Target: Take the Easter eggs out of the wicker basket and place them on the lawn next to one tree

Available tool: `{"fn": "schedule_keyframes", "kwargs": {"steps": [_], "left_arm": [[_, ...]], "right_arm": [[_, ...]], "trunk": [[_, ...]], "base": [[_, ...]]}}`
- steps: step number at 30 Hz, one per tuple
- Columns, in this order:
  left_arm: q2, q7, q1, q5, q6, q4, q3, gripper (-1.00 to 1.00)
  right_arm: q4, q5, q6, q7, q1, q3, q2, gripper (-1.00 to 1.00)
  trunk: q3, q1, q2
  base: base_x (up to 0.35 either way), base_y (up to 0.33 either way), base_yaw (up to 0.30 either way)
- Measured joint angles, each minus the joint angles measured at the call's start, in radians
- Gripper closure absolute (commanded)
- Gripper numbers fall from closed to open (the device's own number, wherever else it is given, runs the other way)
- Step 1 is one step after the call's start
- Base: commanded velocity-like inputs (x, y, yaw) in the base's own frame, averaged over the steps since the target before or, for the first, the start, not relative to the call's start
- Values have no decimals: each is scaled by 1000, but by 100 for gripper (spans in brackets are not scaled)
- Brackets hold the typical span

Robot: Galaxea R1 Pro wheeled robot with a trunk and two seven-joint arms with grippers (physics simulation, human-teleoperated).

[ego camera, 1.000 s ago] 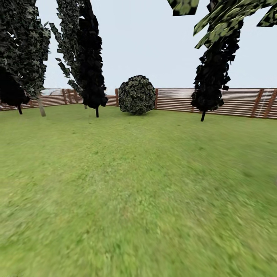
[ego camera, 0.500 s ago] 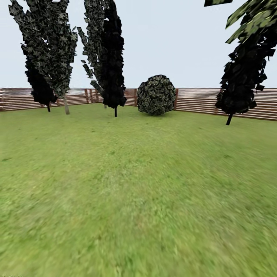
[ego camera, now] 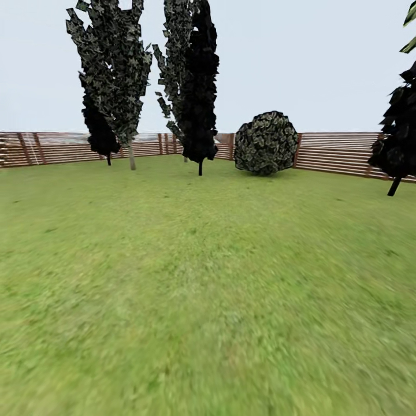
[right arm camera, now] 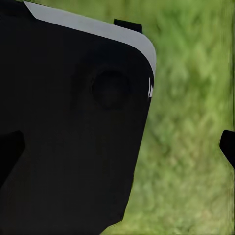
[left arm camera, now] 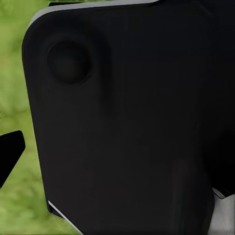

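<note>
1. I judged the step in hand to be travel and search: crossing the lawn [ego camera: 208, 300] to find the basket with its 3 eggs. I could not tell where the basket or the eggs lay relative to either gripper.
2. To do this well, I needed to turn the base slowly and sweep the head along the fence [ego camera: 341, 153] line. The near grass was smeared in the head view, and a small brown basket is easy to miss in such blur.
3. I also needed to note candidate trees for later. 2 dark cone trees stood ahead, 1 in the middle [ego camera: 199, 86] and 1 at the right edge [ego camera: 398, 150], and either would do. A narrow grey-leaved tree [ego camera: 112, 63] had a pale trunk, and it would do too. Light green leaves [ego camera: 411, 29] poked in at the upper right corner, hinting at a broad canopy nearby. A round bush [ego camera: 267, 143] sat against the fence.
4. Both arms seemed best kept tucked while rolling. In each wrist view a dark body panel [left arm camera: 132, 122] sat close in front, with grass beyond it.
5. A dark tip [left arm camera: 10, 154] showed beside the left panel and another dark tip [right arm camera: 228, 146] in the right wrist view. From those alone I could not tell whether my left gripper or right gripper was wide or narrow.
</note>
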Motion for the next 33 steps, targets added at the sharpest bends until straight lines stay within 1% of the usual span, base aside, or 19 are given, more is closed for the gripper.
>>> {"fn": "schedule_keyframes", "kwargs": {"steps": [33], "left_arm": [[1,2,0,0,-1,0,0,-100]], "right_arm": [[-1,0,-4,6,0,2,2,-100]], "trunk": [[0,0,0]], "base": [[324,0,293]]}}
